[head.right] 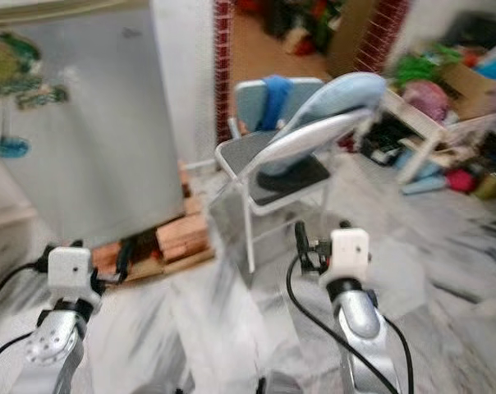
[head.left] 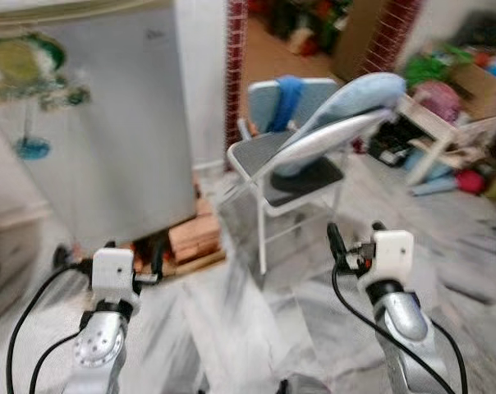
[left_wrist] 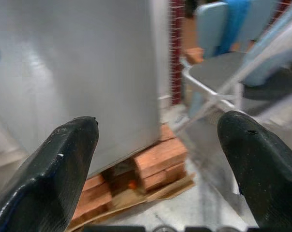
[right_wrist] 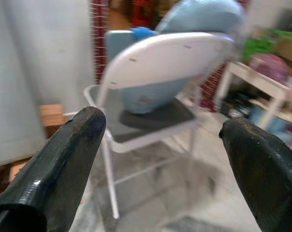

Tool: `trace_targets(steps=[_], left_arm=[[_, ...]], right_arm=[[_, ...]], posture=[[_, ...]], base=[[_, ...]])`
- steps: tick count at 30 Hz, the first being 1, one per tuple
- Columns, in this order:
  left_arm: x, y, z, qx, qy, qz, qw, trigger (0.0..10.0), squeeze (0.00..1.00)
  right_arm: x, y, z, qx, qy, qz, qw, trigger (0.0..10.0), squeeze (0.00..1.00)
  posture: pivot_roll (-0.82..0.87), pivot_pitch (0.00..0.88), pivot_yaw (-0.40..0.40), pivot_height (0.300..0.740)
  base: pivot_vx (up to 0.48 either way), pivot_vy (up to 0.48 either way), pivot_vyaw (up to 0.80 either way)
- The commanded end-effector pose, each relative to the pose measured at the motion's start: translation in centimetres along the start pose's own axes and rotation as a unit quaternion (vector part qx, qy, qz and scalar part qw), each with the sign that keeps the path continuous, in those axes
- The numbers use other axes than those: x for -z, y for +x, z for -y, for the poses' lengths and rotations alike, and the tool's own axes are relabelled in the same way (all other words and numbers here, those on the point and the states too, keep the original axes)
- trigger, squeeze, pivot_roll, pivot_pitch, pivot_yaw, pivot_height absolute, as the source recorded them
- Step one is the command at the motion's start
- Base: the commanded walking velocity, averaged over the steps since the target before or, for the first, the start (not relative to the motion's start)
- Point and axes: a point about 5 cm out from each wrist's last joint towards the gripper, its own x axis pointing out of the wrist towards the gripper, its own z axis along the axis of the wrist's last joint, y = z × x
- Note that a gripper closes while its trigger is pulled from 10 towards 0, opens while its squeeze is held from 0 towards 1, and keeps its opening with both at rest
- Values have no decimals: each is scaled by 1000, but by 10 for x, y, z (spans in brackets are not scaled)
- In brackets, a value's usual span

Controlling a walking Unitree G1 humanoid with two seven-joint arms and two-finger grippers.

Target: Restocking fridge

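In the left eye view, a tall grey fridge (head.left: 100, 123) is standing on the left, its door shut, smooth and flat, with green and blue stickers (head.left: 30, 74) on it. It is sitting on a stack of red bricks (head.left: 195, 238) and a wooden board. Beside it a folding chair (head.left: 285, 164) with a dark seat and thin white metal legs is holding a light blue cushion (head.left: 355, 98). The floor (head.left: 231, 328) is shining grey and white like marble. Far right, a white table (head.left: 445, 123) is carrying colourful clutter. The picture is looking blurry.

In the right eye view, the left gripper (head.right: 84, 250) and right gripper (head.right: 318, 238) are reaching forward over the floor, holding nothing.

In the left wrist view, the two black rounded fingers (left_wrist: 59, 169) are spreading wide, pointing at the fridge's lower corner and the bricks.

In the right wrist view, the black fingers (right_wrist: 64, 164) are also spreading wide, pointing at the chair
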Motion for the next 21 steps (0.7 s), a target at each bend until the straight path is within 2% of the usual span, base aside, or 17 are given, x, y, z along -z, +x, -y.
trace_targets(steps=[1,6,21], left_arm=[[-2,3,6,8,-3,2,1000,10000,0],[-3,6,4,5,-2,6,1000,10000,0],[-2,8,6,8,4,5,1000,10000,0]], right_arm=[[-3,2,5,8,3,3,1000,10000,0],[-7,5,2,9,11,10,1000,10000,0],[-2,9,1,12,15,2,1000,10000,0]], posture=[[63,39,2,740],[69,39,2,740],[73,25,5,740]], base=[[0,476,-800],[0,476,-710],[0,476,0]])
